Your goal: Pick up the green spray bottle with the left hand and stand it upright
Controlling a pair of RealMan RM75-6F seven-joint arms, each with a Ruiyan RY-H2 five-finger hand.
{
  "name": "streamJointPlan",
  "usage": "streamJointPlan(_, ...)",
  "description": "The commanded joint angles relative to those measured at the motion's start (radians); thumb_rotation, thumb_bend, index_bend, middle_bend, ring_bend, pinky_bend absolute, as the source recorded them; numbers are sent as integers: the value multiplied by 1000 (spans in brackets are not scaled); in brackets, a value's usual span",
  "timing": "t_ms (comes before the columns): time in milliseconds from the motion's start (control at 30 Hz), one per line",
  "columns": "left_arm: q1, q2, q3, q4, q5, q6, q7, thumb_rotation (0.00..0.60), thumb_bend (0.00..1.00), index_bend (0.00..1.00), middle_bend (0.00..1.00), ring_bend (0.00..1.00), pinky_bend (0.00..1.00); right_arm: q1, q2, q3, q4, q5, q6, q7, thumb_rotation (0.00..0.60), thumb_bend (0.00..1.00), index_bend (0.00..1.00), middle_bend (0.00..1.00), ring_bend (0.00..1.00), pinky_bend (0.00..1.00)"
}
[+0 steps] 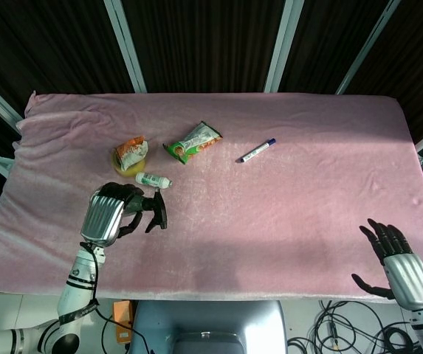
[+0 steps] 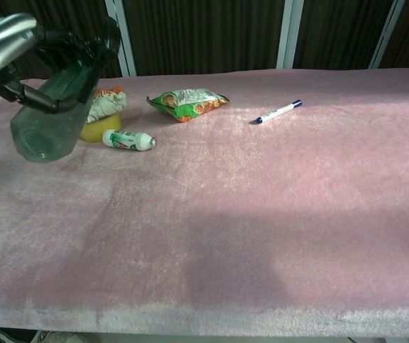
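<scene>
My left hand (image 1: 111, 212) grips the green spray bottle (image 2: 53, 114) and holds it above the pink cloth at the near left. In the chest view the translucent green body tilts, base toward the lower left and black spray head (image 2: 104, 39) up to the right. The left hand (image 2: 15, 53) wraps its upper part there. In the head view only the black nozzle (image 1: 156, 212) pokes out past the fingers. My right hand (image 1: 397, 262) hovers open at the table's near right edge, fingers spread, holding nothing.
A pink cloth (image 1: 285, 199) covers the table. On it lie a small white tube (image 1: 153, 180), a yellow round item under a crumpled snack wrapper (image 1: 131, 153), a green snack packet (image 1: 193, 141) and a marker pen (image 1: 258, 150).
</scene>
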Motion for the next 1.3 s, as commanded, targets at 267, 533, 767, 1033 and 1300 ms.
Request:
streamJointPlan(267,90,69,-196,-62,-129,-79,-582,600,486,776,810,573,312,0,1,0,1,3,-1,2,600,368,0,0,0,0)
streamJointPlan(533,102,63,-181,16,-172,-204,-699,600,485,775,810,573,311,1,-1,2,0,7,-3,-4,600,368,0,0,0,0)
streamJointPlan(767,105,50,-169,69,-142,-242,-725,600,484,768,793,567,269,1,-2,2,-1,9,-4,-8,600,368,0,0,0,0)
streamJointPlan(1033,113,34,-146,121,-69,-245,-745,600,458,689,689,460,187,1,-3,0,-2,7,-4,-11,600,368,0,0,0,0)
streamJointPlan(1300,115,41,-141,164,-36,-283,-814,600,427,555,573,345,111,1,-4,1,-2,8,-5,-14,600,368,0,0,0,0)
